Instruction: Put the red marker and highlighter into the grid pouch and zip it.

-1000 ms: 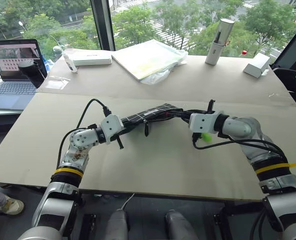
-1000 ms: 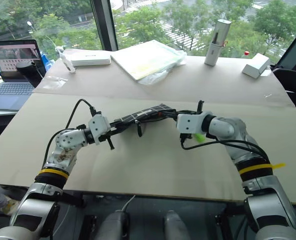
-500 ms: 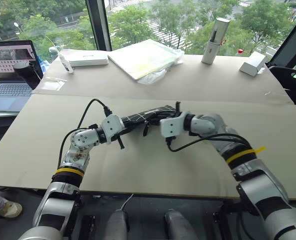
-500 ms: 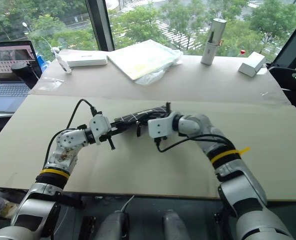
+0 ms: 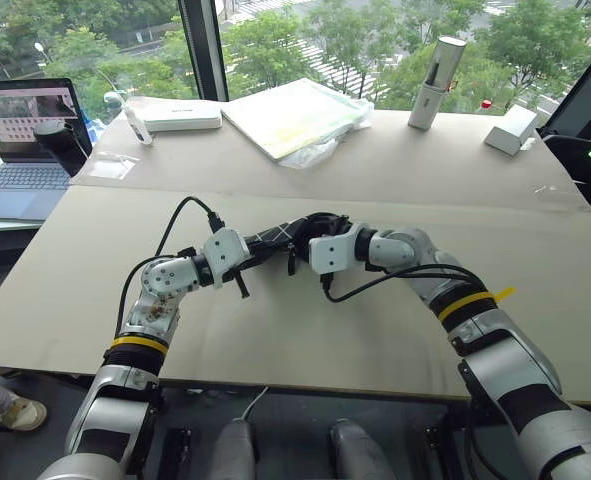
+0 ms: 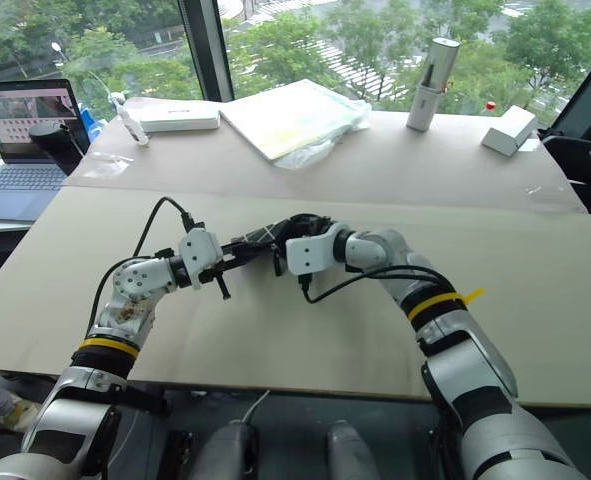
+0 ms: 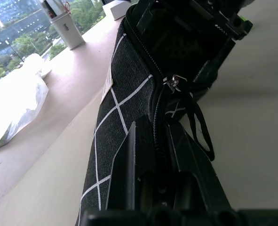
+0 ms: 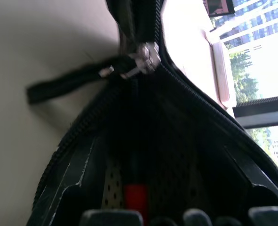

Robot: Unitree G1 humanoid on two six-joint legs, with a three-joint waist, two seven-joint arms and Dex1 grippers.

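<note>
My left gripper is shut on one end of the grid pouch and holds it level above the table. Its fingers pinch the fabric beside the zipper. My right gripper is pushed into the pouch's unzipped mouth with its fingers spread open. Deep inside, the red marker shows its red end. The zipper slider and black pull strap hang just past the mouth. A sliver of bright green highlighter peeks out beside the right gripper; the rest is hidden.
On the far table stand a laptop, a black cup, a white box, a plastic-wrapped flat package, a white cylinder and a small white box. Cables loop from both wrists.
My right gripper has slid left along the pouch into its mouth and spread its fingers. The green highlighter seen under it before is out of sight in the eye views. The left gripper held still.
</note>
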